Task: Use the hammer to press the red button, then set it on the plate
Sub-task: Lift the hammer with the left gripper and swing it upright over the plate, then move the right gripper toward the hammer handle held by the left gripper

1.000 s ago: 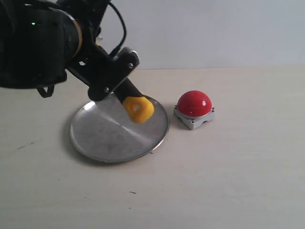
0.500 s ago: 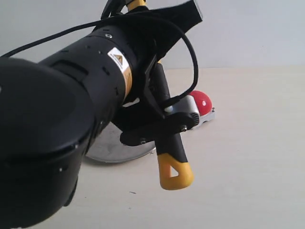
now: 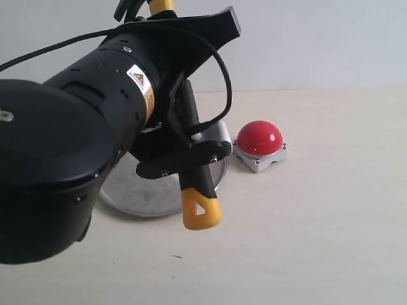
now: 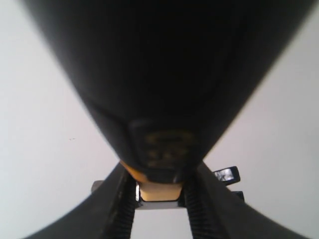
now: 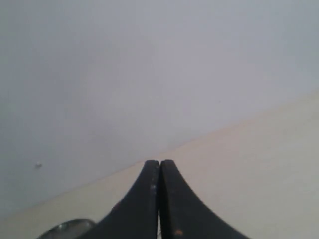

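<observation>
My left gripper (image 3: 191, 159) is shut on the yellow part of the shaft of the hammer (image 3: 202, 210), which hangs nearly upright with its yellow looped end lowest, over the table in front of the plate. In the left wrist view the ribbed fingers (image 4: 125, 211) clamp the blurred handle (image 4: 159, 191). The silver plate (image 3: 137, 194) lies mostly hidden behind the arm. The red button (image 3: 259, 137) sits on its grey base to the right of the plate, apart from the hammer. My right gripper (image 5: 159, 165) is shut and empty above the table, outside the exterior view.
The bulky black left arm (image 3: 70, 159) and its cable fill the left half of the exterior view. Pale tabletop (image 3: 318, 241) stretches to the right and front. A sliver of the plate rim (image 5: 65, 228) shows in the right wrist view.
The left arm has swung from over the plate toward the camera, turning the hammer's yellow end downward. In the last half second it shifted left and slightly up, uncovering the button.
</observation>
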Robot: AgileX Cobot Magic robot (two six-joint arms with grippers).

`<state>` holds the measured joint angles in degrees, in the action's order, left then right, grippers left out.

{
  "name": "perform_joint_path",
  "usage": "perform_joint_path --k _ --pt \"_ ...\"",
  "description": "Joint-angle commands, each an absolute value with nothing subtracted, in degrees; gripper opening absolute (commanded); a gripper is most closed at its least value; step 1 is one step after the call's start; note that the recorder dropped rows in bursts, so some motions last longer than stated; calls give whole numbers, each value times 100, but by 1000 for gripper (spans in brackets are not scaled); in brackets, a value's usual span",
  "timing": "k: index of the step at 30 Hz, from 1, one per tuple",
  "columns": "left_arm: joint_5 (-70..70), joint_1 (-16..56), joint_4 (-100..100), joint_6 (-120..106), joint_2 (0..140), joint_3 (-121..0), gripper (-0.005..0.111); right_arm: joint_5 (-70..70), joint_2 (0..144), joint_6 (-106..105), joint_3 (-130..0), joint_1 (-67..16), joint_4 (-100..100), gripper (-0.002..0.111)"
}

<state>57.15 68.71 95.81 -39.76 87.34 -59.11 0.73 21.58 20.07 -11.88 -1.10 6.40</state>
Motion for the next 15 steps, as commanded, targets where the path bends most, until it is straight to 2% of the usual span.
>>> perform_joint_path --k 1,5,8,15 --pt "5710 6628 9995 -4020 8603 -5950 0 -462 3568 1583 -2242 -878 365 0" --pt "5564 6516 9995 -4172 8603 -5950 0 -1172 5095 770 -3393 -1615 422 0" --pt "5443 6445 9995 -4197 8603 -5950 0 -1775 6113 -75 -4250 -1858 737 0" --pt "5194 5935 9995 -4335 8603 -5950 0 -3958 7969 -3017 -6351 -1499 2486 0"
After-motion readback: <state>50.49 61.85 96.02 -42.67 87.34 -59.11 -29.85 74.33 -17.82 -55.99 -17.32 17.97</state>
